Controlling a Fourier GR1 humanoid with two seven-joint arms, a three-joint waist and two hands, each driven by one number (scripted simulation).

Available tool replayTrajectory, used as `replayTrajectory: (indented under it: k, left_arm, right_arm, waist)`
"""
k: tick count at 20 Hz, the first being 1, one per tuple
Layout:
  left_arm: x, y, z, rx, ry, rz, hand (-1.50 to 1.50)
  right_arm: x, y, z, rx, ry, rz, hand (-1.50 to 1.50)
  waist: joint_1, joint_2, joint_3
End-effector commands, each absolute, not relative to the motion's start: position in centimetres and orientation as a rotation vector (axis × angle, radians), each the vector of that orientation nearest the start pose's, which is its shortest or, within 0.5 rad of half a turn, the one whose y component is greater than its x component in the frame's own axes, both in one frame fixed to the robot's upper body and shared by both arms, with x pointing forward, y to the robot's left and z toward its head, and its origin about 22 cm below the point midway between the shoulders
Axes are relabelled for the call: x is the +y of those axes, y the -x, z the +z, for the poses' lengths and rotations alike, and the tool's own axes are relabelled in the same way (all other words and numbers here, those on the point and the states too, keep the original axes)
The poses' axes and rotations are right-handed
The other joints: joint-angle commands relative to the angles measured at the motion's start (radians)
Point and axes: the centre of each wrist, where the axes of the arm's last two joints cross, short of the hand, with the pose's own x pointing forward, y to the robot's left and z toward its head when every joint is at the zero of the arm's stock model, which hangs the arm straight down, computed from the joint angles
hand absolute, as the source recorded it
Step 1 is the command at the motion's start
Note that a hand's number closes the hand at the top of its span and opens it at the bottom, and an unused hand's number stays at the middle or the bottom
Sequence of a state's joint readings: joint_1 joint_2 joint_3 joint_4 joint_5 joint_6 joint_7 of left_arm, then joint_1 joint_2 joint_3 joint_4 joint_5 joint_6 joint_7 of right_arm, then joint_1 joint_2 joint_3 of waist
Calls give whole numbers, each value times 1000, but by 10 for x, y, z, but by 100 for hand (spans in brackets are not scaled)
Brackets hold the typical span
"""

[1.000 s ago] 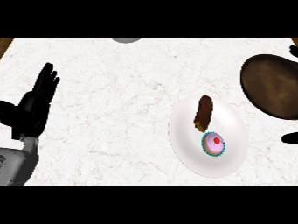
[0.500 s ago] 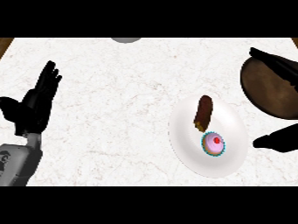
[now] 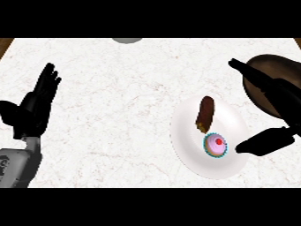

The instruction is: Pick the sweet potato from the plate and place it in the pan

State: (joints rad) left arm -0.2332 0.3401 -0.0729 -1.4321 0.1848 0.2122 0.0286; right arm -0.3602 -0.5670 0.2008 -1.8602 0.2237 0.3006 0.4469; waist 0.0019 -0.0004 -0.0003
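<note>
A brown sweet potato (image 3: 206,114) lies on the upper part of a white plate (image 3: 190,150) at the right of the counter. A dark brown pan (image 3: 278,73) sits at the far right, partly covered by my right hand. My right hand (image 3: 289,110) reaches in from the right edge, open, its fingers stretched over the pan and its thumb (image 3: 265,142) just right of the plate. It is apart from the sweet potato. My left hand (image 3: 32,108) rests open at the left, fingers up.
A small cupcake (image 3: 214,144) with a pink top and teal wrapper sits on the plate below the sweet potato. A grey round object (image 3: 126,40) shows at the counter's far edge. Wooden floor borders the counter's top corners.
My right hand has come further in from the right edge, now over the pan with its thumb near the plate. The left hand has barely shifted.
</note>
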Motion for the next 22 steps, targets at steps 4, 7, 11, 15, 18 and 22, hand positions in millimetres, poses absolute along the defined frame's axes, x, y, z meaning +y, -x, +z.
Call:
replayTrajectory:
  k: [4, 7, 11, 15, 18, 22]
  left_arm:
    - [269, -281, 47, -1613, -196, -41, 0]
    - [281, -305, 61, -1640, -218, -64, 0]
    - [277, -289, 45, -1629, -211, -53, 0]
    - [277, -289, 36, -1606, -206, -60, 0]
    - [275, -305, 49, -1608, -215, -56, 0]
    - [260, -305, 58, -1627, -197, -59, 0]
  right_arm:
    - [-254, -302, 157, -1426, 580, 984, -150]
    - [-241, -290, 132, -1379, 554, 1043, -150]
    - [-251, -321, 132, -1366, 512, 1045, -150]
    - [-234, -314, 117, -1349, 450, 1111, -150]
    - [-229, -311, 137, -1326, 476, 1158, -150]
    - [-205, -313, 98, -1305, 505, 1185, -150]
  waist:
    - [6, 1, 0]
    - [-2, 1, 0]
    - [5, 1, 0]
    - [2, 1, 0]
    - [-1, 0, 0]
    - [1, 1, 0]
